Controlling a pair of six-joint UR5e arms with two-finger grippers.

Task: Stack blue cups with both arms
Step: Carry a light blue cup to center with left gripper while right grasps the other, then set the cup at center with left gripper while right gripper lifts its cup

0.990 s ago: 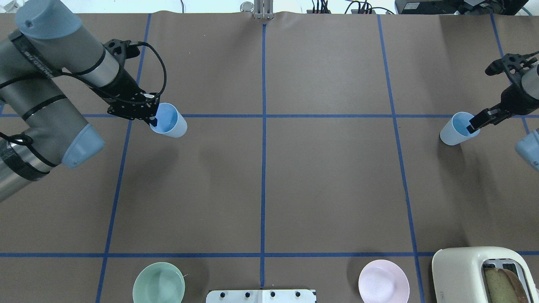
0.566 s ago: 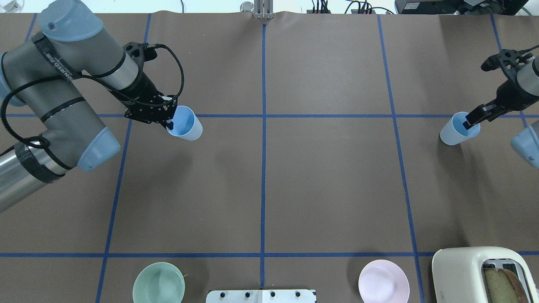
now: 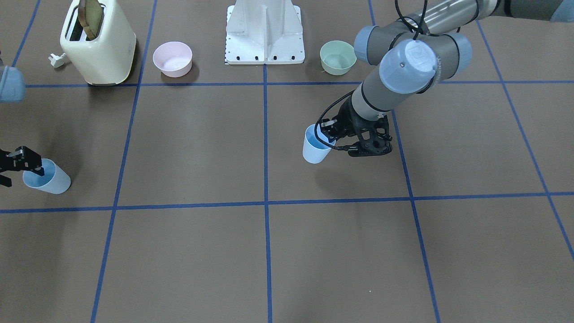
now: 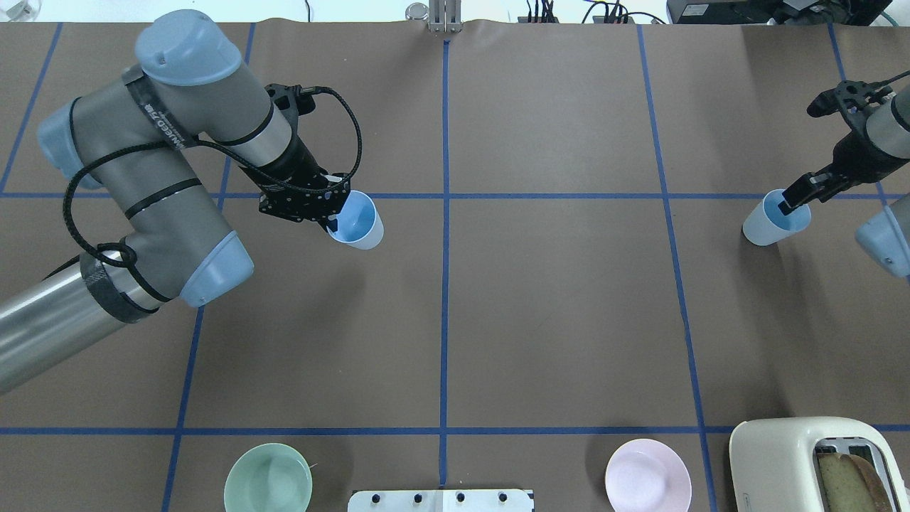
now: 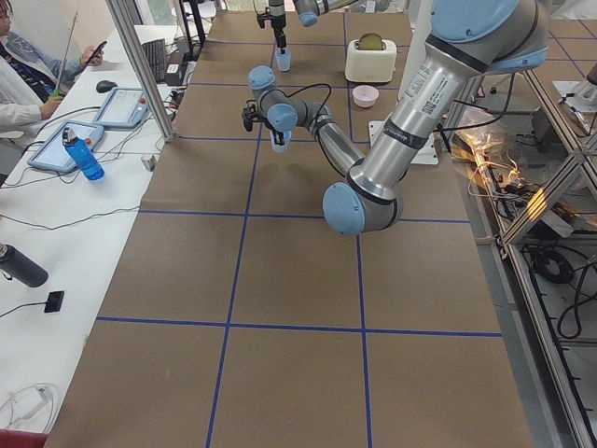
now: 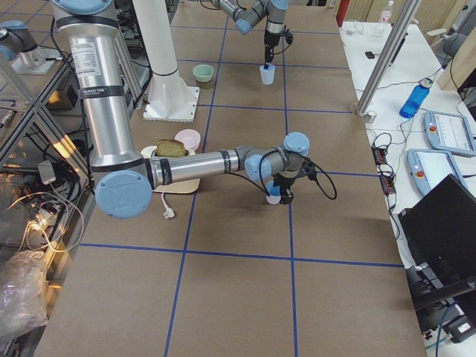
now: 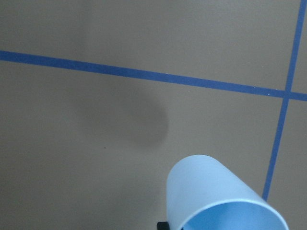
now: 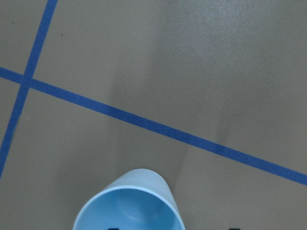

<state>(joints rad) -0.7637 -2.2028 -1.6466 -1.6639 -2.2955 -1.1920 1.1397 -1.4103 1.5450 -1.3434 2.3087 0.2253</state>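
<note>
My left gripper [image 4: 333, 222] is shut on the rim of one blue cup [image 4: 357, 222] and holds it above the table, left of the centre line. The same cup shows in the front view [image 3: 316, 147] and in the left wrist view [image 7: 216, 196]. The second blue cup [image 4: 771, 222] stands near the table's right edge, seen also in the front view [image 3: 48, 180]. My right gripper [image 4: 795, 201] is open and straddles its rim, one finger inside and one outside. In the right wrist view that cup [image 8: 128, 203] sits between two dark fingertips [image 8: 111, 228], with a gap to the outer one.
Along the robot's side of the table stand a mint-green bowl [image 4: 268, 478], the white pedestal base [image 4: 441, 500], a pink bowl [image 4: 648, 475] and a cream toaster [image 4: 796, 462] holding bread. Blue tape lines cross the brown table cover.
My left arm has carried its cup to the right, toward the table's centre line. The right cup has stayed in place while my right gripper's finger shifted slightly left inside it.
</note>
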